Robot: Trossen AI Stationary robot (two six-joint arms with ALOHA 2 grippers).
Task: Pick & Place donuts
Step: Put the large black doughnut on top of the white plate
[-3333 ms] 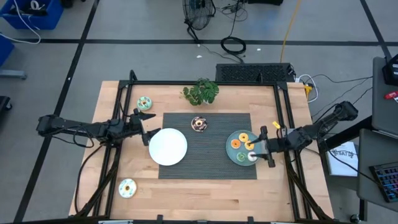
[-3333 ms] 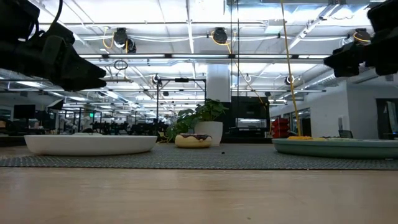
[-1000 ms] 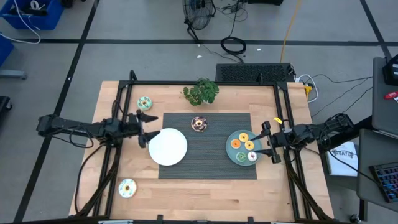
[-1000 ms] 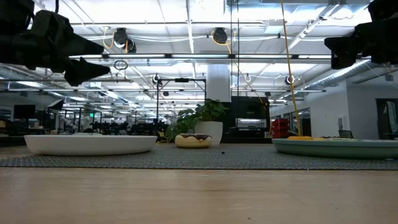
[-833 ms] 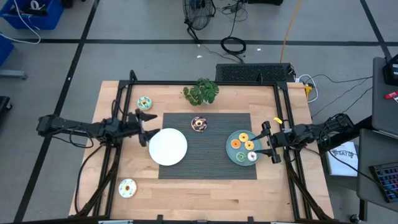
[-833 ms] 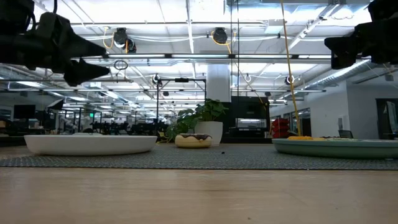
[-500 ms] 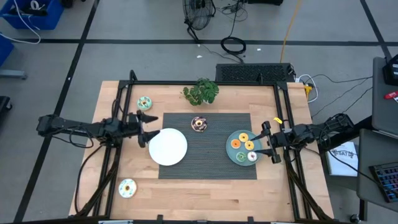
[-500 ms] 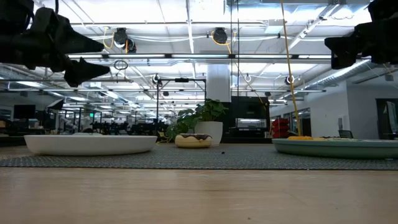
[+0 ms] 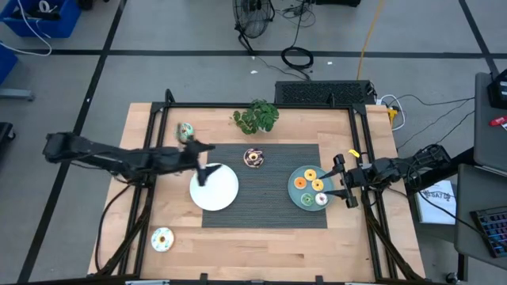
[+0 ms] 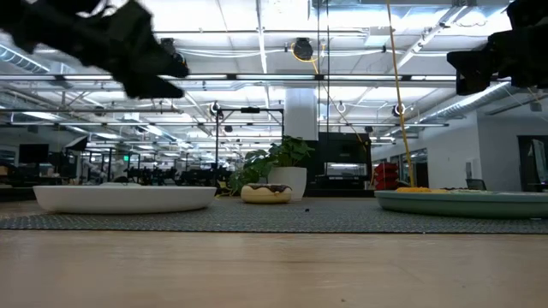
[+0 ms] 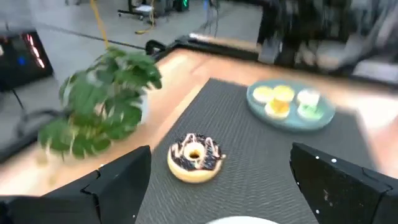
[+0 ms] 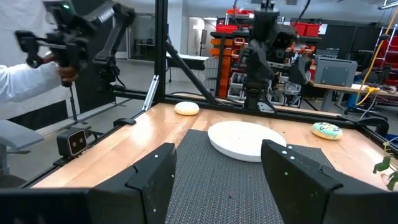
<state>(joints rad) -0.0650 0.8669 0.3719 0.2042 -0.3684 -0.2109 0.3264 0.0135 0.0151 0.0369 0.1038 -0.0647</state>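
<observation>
A chocolate-iced donut (image 9: 253, 157) (image 11: 195, 157) lies flat on the dark mat, near the plant. My left gripper (image 9: 204, 161) (image 11: 227, 186) hangs open above the white plate's (image 9: 215, 187) far-left rim, short of that donut and pointing at it. Several donuts, orange (image 9: 309, 174), yellow (image 9: 319, 185) and pale mint (image 9: 321, 199), sit on the teal plate (image 9: 295, 196). My right gripper (image 9: 341, 183) (image 12: 217, 180) waits open at that plate's right edge. One mint donut (image 9: 184, 131) and one pale donut (image 9: 162, 238) rest on bare wood on the table's left side.
A potted green plant (image 9: 255, 117) stands at the far edge, just behind the chocolate donut. The mat (image 9: 265, 214) covers the table's middle. Black frame posts (image 9: 167, 99) rise at the table's corners. A person's white sleeve (image 12: 18, 81) shows beyond the table in the right wrist view.
My left gripper has swung quickly toward the table's right, from beside the white plate's left edge to above its far-left rim, nearer the chocolate donut, staying open. The right arm and all the donuts have kept still.
</observation>
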